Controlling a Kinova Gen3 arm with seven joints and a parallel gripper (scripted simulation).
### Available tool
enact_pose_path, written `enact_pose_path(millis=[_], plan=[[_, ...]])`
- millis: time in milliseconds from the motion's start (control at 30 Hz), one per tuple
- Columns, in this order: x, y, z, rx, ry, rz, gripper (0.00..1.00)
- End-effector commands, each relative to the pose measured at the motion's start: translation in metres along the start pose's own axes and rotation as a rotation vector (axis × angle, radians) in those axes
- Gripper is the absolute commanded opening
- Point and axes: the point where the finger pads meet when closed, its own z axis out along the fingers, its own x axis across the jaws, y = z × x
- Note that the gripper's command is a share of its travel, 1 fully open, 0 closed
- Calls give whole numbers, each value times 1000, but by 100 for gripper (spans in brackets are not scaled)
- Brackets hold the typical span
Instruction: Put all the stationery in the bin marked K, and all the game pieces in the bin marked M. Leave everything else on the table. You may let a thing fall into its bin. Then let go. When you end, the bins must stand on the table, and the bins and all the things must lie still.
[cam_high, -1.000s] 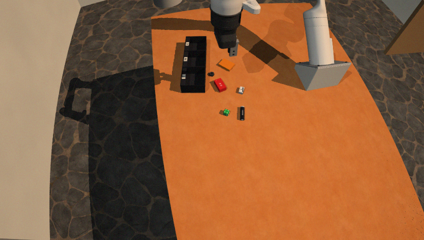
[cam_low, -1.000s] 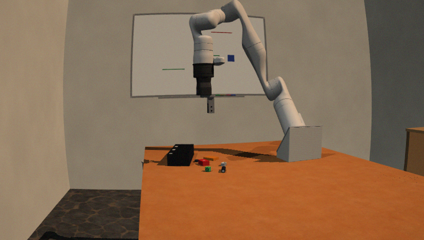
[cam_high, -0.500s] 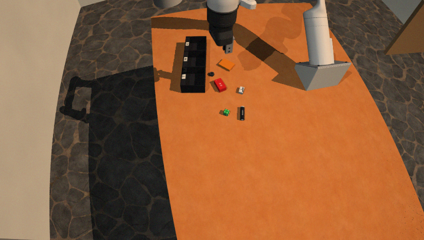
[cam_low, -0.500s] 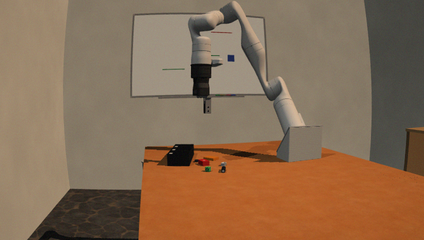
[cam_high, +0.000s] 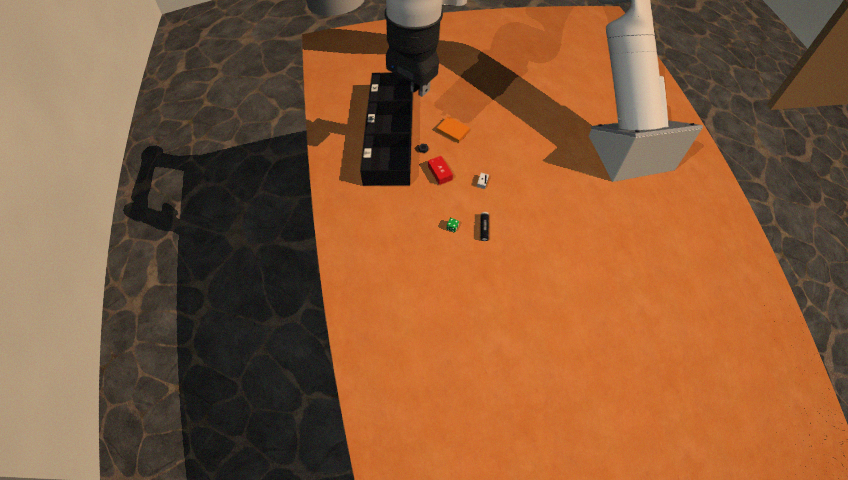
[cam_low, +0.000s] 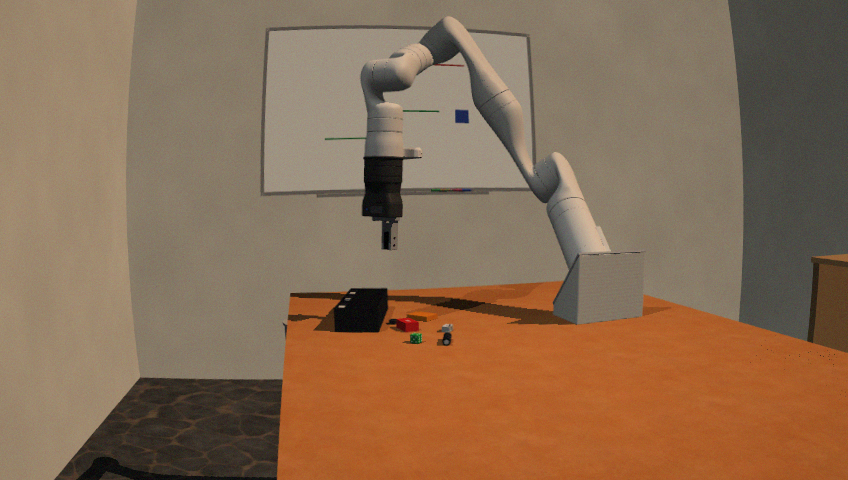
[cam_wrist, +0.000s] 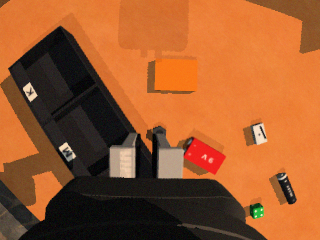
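Black three-compartment bin row (cam_high: 386, 135)

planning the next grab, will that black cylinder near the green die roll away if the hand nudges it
Probably, if pushed from the side: the black cylinder lies flat on the table, so its round body could roll. Pushed end-on it would more likely slide. It looks rigid and small, so likely light and easy to knock toward the green die beside it.

1. Beige walls (cam_low: 196, 249) are seen on the far side and at the left.
2. A whiteboard (cam_low: 321, 160) is hung on the far wall; coloured lines and a blue square are drawn on it.
3. The floor (cam_high: 238, 309) is paved in dark, irregular stone.
4. A wooden cabinet (cam_low: 830, 300) is partly seen at the right edge.
5. Hard shadows are cast leftward across the floor.
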Motion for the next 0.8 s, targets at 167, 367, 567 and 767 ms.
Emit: enact_pose_path(millis=[167, 367, 567, 767], plan=[[-45, -23, 30, 7, 29, -276, 31], [-85, -38, 55, 3, 31, -578, 31], [-116, -50, 74, -2, 13, -802, 31], [-116, -50, 74, -4, 23, -1043, 31]])
